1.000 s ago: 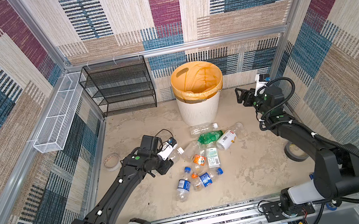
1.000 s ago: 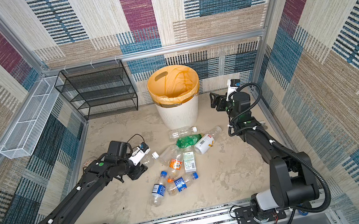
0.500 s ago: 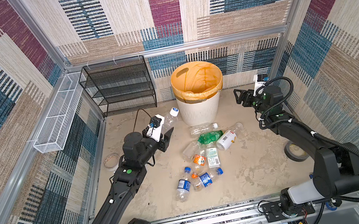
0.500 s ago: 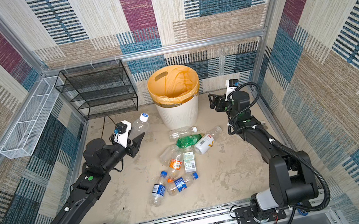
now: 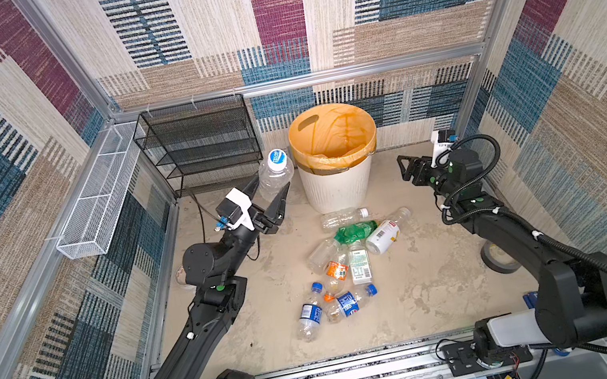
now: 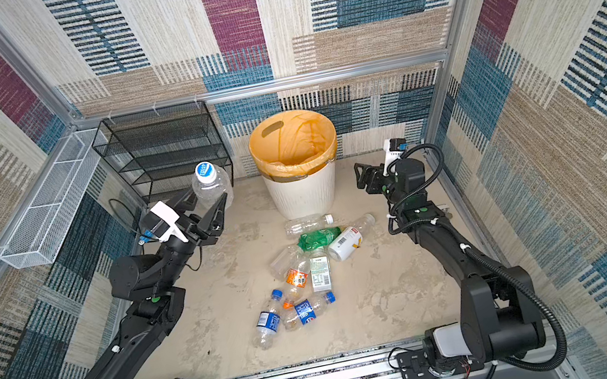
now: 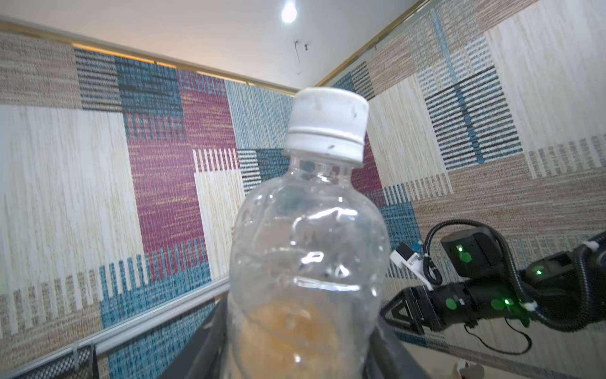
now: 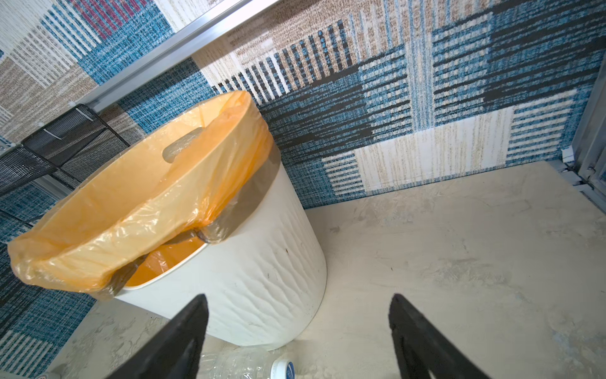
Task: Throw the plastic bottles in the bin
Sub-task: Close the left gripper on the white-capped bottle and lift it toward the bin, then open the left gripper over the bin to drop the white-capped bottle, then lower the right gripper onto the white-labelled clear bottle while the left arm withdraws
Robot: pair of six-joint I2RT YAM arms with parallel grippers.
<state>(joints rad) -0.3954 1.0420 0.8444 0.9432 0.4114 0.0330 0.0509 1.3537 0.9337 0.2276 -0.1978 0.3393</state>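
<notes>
Top views: left gripper (image 5: pixel 272 184) has risen from the floor pile (image 5: pixel 336 271), jaws clamped on a clear bottle (image 5: pixel 276 172), cap up; bin (image 5: pixel 339 188) just ahead of it. Pickup done, drop over rim likely next. Right gripper (image 8: pixel 298 297) gapes empty beside bin.

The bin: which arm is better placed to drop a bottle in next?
Left. The left gripper holds a clear bottle raised just beside the bin; the right gripper is open and empty.
</notes>
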